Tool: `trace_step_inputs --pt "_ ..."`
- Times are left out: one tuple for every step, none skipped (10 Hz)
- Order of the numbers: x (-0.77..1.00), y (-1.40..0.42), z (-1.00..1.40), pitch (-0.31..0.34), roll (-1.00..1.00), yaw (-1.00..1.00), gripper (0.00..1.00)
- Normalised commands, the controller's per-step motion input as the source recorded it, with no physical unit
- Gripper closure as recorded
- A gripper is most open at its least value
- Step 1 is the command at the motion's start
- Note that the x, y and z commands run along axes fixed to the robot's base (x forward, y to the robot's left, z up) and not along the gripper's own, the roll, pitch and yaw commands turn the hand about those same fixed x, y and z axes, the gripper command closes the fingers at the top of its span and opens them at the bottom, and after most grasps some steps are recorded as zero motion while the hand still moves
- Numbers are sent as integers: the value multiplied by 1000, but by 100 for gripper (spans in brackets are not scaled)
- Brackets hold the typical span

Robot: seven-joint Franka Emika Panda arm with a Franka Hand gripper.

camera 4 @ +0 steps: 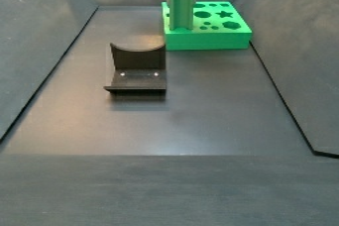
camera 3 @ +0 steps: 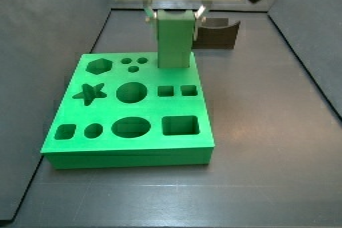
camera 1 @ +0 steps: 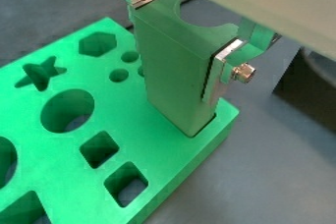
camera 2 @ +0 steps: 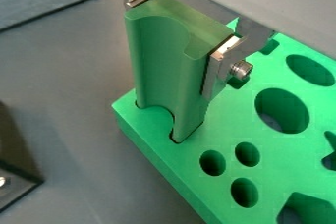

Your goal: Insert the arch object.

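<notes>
The arch object (camera 1: pixel 178 66) is a tall green bar with a rounded U-shaped notch along one side, not a dark block. It stands upright with its lower end in a slot near a corner of the flat green board (camera 1: pixel 164 154). My gripper (camera 1: pixel 182 33) is shut on its top, one silver finger on each side. Both wrist views show this; in a wrist view the gripper (camera 2: pixel 180 31) clamps the bar (camera 2: pixel 164 71) over the board (camera 2: pixel 147 128). In the side views the bar (camera 3: pixel 174 40) (camera 4: pixel 181 7) rises from the board's edge under the gripper (camera 3: pixel 177 12).
The dark fixture (camera 4: pixel 137 66) stands on the floor apart from the board (camera 4: pixel 212 40), and shows behind the board in a side view (camera 3: pixel 218 34). The board (camera 3: pixel 127 152) has several shaped holes: star, hexagon, circles, squares, oval. Dark walls enclose the floor.
</notes>
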Motion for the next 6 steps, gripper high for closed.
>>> trace_step_inputs --pt "0 0 -943 -36 -100 -146 100" --pt "0 0 -1000 -60 -31 -129 100" --pt "14 0 -1000 -83 0 0 100" --pt "69 -20 -1000 -90 0 0 100" --pt "91 140 -209 0 -203 -3 100" --pt "20 106 0 1 -101 0 100"
